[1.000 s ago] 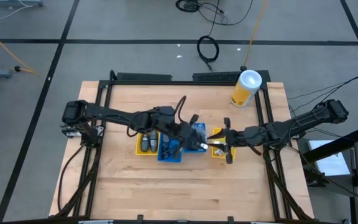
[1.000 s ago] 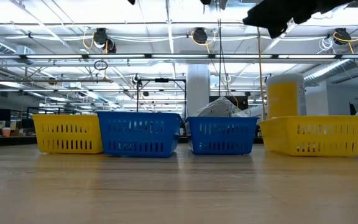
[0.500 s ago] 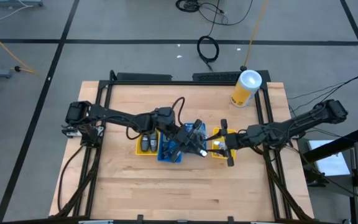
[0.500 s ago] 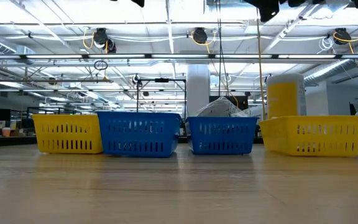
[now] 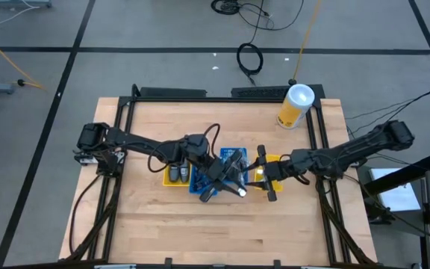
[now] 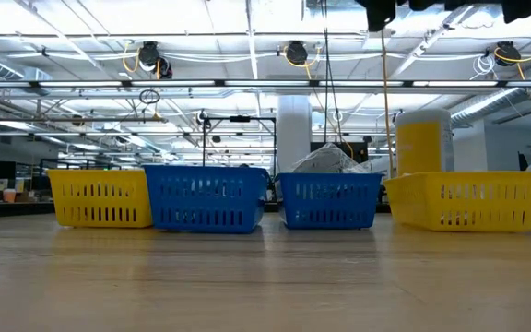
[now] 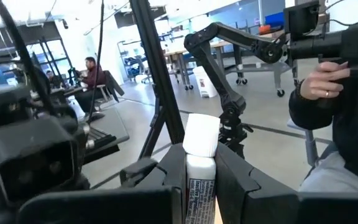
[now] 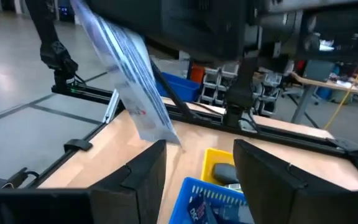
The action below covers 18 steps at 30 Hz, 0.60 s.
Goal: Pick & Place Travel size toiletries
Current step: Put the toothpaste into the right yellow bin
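A white tube (image 7: 197, 180) with a white cap (image 7: 201, 134) sits between the fingers of my left gripper (image 5: 231, 185), which is shut on it above the blue bins (image 5: 234, 158). The right wrist view shows the same tube (image 8: 132, 81) slanting down from that gripper. Just to its right, over the right yellow bin (image 5: 269, 178), my right gripper (image 8: 199, 149) stands open, holding nothing. Dark toiletries (image 5: 175, 173) lie in the left yellow bin, ahead of the right gripper. My left gripper pinches the tube's body (image 7: 199, 171) between its two fingers, just below the cap. The fingers come level from the table's left. The cap end sticks out past the fingertips. The tube is tilted and lifted clear of the bins.
Four bins stand in a row mid-table: yellow (image 6: 100, 198), blue (image 6: 206, 198), blue (image 6: 328, 201), yellow (image 6: 468, 201). A yellow canister (image 5: 295, 106) with a white lid stands at the far right. Beyond the table, a person's hand (image 7: 322, 81) shows. Bare wood lies toward the near edge.
My left gripper has swung toward the table's near edge with the tube and has turned; the tube stays clear of the bins. My right gripper has shifted slightly and turned, now apart from the tube. In the low view part of an arm still shows at the top edge.
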Each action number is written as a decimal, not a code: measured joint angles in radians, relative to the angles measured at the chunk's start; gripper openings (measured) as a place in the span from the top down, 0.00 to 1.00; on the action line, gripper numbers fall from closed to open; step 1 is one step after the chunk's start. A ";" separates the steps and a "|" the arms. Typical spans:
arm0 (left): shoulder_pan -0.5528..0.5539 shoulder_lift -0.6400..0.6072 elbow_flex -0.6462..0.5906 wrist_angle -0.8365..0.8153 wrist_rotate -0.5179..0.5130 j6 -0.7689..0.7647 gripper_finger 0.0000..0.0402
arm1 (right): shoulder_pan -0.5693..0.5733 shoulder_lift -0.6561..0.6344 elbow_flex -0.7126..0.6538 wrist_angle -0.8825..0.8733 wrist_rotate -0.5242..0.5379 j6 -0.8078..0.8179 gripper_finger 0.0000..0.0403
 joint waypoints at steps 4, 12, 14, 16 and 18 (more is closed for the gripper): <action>-0.002 0.000 0.000 -0.007 0.009 0.009 0.90 | -0.014 0.032 0.000 0.034 -0.045 0.010 0.57; -0.002 0.000 0.000 -0.014 0.100 0.006 0.90 | -0.013 0.032 -0.001 0.034 -0.097 -0.016 0.82; -0.002 0.000 0.000 -0.018 0.101 0.004 0.90 | -0.013 0.032 -0.001 0.041 -0.146 -0.023 0.91; 0.000 0.000 0.000 -0.027 0.104 0.005 0.90 | -0.013 0.032 -0.001 0.052 -0.175 -0.039 0.98; 0.003 0.000 0.000 -0.032 0.104 0.000 0.90 | -0.013 0.032 0.000 0.052 -0.175 -0.039 0.98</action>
